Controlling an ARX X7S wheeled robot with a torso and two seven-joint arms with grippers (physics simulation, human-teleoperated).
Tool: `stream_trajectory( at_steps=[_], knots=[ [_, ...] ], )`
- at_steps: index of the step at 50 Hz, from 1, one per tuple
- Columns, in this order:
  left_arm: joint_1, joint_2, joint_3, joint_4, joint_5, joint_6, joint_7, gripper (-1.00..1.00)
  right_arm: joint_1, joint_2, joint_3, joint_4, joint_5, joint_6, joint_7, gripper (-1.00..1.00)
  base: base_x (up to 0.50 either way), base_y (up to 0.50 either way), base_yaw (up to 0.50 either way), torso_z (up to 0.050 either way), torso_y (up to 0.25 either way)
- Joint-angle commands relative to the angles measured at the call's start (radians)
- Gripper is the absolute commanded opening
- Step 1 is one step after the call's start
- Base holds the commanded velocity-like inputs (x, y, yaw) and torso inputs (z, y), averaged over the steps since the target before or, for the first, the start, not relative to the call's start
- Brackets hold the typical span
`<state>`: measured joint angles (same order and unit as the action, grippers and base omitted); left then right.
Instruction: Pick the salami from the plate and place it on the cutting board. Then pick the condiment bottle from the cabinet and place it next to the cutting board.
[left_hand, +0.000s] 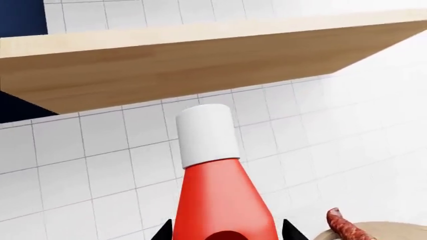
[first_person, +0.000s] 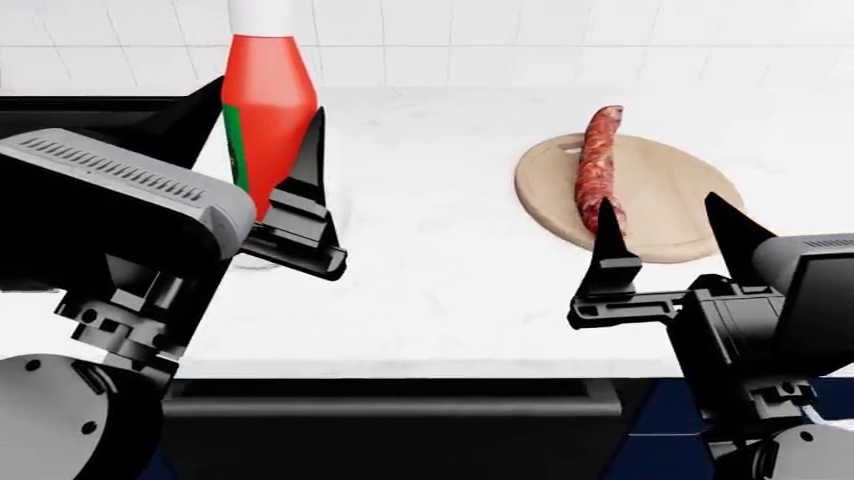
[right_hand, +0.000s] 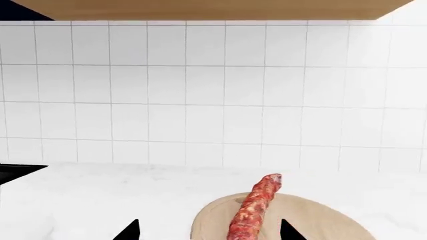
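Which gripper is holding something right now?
The left gripper: its fingers flank the red condiment bottle, held upright above the counter. The right gripper is open and empty, near the cutting board with the salami.

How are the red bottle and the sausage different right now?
The bottle stands upright, gripped in the left claw; the sausage lies flat on the round wooden board, untouched, in front of the open right claw. The bottle is smooth plain red with a white cap; the sausage is mottled red with pale flecks. Both are long and reddish.
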<state>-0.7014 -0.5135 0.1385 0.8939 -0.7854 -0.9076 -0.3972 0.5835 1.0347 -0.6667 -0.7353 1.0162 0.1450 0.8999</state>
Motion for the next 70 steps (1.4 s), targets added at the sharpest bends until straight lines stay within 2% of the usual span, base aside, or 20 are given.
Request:
stream_trajectory(
  at_steps=[1, 15, 32, 34, 37, 42, 46, 52, 65, 70],
  knots=[
    [-0.007, -0.002, -0.017, 0.004, -0.011, 0.006, -0.02, -1.0, -0.006, -0.007, 0.003, 0.002, -0.009, -0.015, -0.009, 1.0, 0.23, -0.5, 0.0, 0.0, 0.0],
    [-0.007, -0.006, -0.014, -0.003, -0.01, 0.018, -0.022, -1.0, -0.017, -0.001, 0.014, 0.004, -0.005, -0.033, -0.01, 1.0, 0.28, -0.5, 0.0, 0.001, 0.001],
    [-0.011, -0.017, -0.001, -0.007, -0.001, 0.025, -0.024, -1.0, -0.014, 0.017, 0.014, -0.005, 0.019, -0.006, 0.007, 1.0, 0.2, -0.26, 0.0, 0.0, 0.002],
    [-0.03, -0.029, 0.022, -0.02, 0.014, 0.021, -0.007, -1.0, 0.029, 0.023, 0.004, -0.006, 0.064, 0.057, 0.007, 1.0, 0.0, 0.0, 0.0, 0.0, 0.0],
    [-0.075, -0.051, 0.046, -0.07, 0.027, 0.015, 0.037, -1.0, 0.112, 0.066, 0.039, -0.013, 0.239, 0.103, -0.001, 1.0, 0.0, 0.0, 0.0, 0.0, 0.0],
    [-0.139, -0.034, 0.02, -0.204, -0.01, 0.014, 0.086, -1.0, 0.324, 0.132, 0.076, -0.011, 0.494, 0.265, 0.016, 1.0, 0.0, 0.0, 0.0, 0.002, 0.0],
    [-0.139, -0.024, 0.072, -0.279, 0.084, 0.1, 0.13, -1.0, 0.419, 0.142, 0.085, 0.01, 0.584, 0.338, 0.035, 1.0, 0.0, 0.0, 0.0, 0.0, 0.0],
    [-0.056, 0.016, 0.123, -0.369, 0.213, 0.272, 0.152, -1.0, 0.495, 0.128, 0.079, 0.03, 0.625, 0.407, 0.045, 1.0, 0.0, 0.0, 0.0, 0.0, 0.002],
    [0.072, 0.066, 0.182, -0.507, 0.366, 0.581, 0.215, -1.0, 0.495, 0.125, 0.078, 0.033, 0.62, 0.413, 0.044, 1.0, 0.0, 0.0, 0.0, 0.0, 0.0],
    [0.129, 0.066, 0.208, -0.527, 0.402, 0.659, 0.237, -1.0, 0.492, 0.129, 0.08, 0.031, 0.621, 0.411, 0.043, 1.0, 0.0, 0.0, 0.0, 0.0, 0.002]
  ],
)
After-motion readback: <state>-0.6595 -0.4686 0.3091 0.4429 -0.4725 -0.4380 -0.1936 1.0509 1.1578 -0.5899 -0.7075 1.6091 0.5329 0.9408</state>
